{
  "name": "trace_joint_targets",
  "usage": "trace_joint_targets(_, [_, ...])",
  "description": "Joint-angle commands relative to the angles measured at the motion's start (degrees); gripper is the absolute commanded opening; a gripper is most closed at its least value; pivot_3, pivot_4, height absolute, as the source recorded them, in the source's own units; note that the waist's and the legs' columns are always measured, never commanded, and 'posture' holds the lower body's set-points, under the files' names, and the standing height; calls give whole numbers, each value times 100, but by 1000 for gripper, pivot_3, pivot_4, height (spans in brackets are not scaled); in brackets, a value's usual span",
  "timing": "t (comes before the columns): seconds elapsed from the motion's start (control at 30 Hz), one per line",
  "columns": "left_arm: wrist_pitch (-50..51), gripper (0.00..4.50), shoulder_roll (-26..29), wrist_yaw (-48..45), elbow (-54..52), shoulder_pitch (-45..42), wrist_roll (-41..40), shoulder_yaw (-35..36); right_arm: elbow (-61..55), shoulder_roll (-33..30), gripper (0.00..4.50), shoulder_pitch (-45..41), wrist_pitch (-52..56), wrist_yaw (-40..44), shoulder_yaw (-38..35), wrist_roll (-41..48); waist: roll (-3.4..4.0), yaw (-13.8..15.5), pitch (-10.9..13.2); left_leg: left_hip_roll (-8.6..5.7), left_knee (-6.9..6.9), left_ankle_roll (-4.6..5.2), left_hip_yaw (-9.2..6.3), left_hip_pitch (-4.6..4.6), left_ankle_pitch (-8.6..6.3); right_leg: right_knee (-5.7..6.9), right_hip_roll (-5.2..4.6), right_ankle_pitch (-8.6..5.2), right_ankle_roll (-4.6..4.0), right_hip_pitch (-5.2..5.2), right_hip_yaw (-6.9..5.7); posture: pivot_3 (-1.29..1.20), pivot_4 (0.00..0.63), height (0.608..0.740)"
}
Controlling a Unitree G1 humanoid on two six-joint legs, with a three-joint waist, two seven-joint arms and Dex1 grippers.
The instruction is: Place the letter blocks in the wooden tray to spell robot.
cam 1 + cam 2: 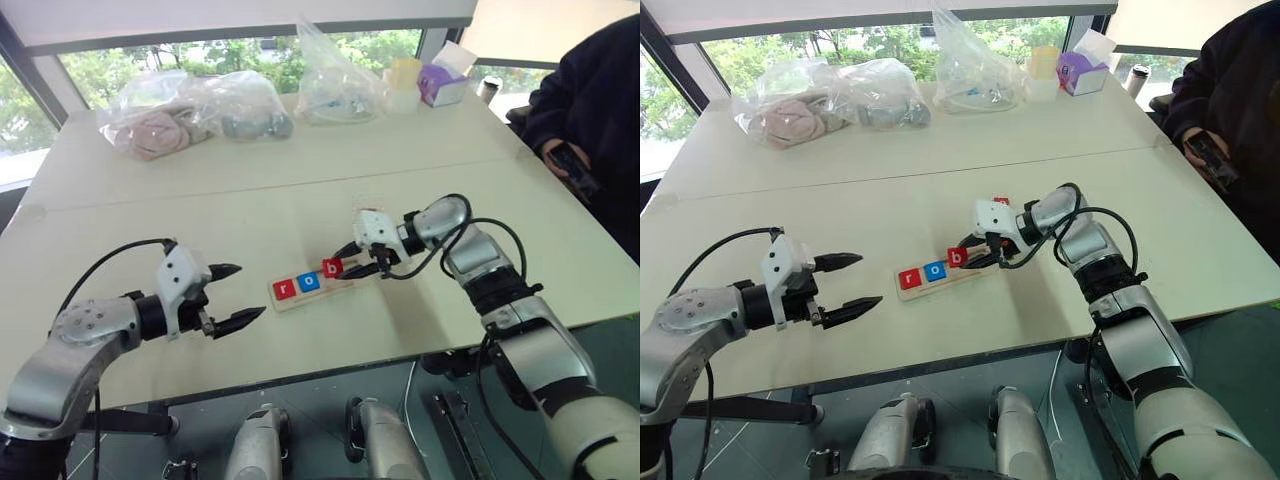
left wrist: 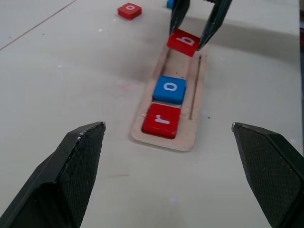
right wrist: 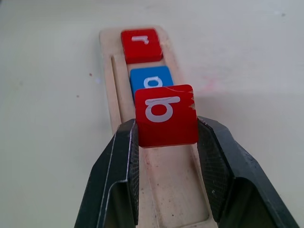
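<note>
Table (image 1: 300, 190): broad, bare around the work; bags and boxes sit far back, well apart. Wooden tray (image 2: 195, 95) lies near centre, red r (image 2: 162, 119) and blue o (image 2: 169, 89) seated at its left end. Right gripper (image 3: 166, 130) is clamped on the red b (image 3: 165, 115), hovering over the third slot; next move, I judge, is lowering it flush beside o, inside the rim. Left gripper (image 1: 232, 295) idles gaping, empty, left of the tray. Spare red o (image 2: 129, 10) waits beyond.
</note>
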Motion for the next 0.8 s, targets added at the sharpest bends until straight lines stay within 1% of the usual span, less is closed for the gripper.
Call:
trace_joint_targets(0.03, [7, 4500, 9, 81, -237, 39, -109, 208, 193, 32, 1194, -211, -289, 40, 13, -88, 0, 11, 0, 0, 0, 0, 0, 0, 0, 1, 0, 0, 0, 0, 0, 0, 150, 725])
trace_joint_targets(0.33, [9, 4500, 8, 166, -306, 117, -129, 225, 691, 274, 1194, -384, -552, 52, 52, -226, 0, -2, 0, 0, 0, 0, 0, 0, 0, 2, 0, 0, 0, 0, 0, 0, 150, 725])
trace_joint_targets(0.8, [42, 4500, -27, 249, -387, 143, -152, 209, 945, 380, 1194, -439, -736, -18, 18, -321, 1, -2, 0, 0, 0, 0, 0, 0, 0, 2, 0, 0, 0, 0, 0, 0, 150, 725])
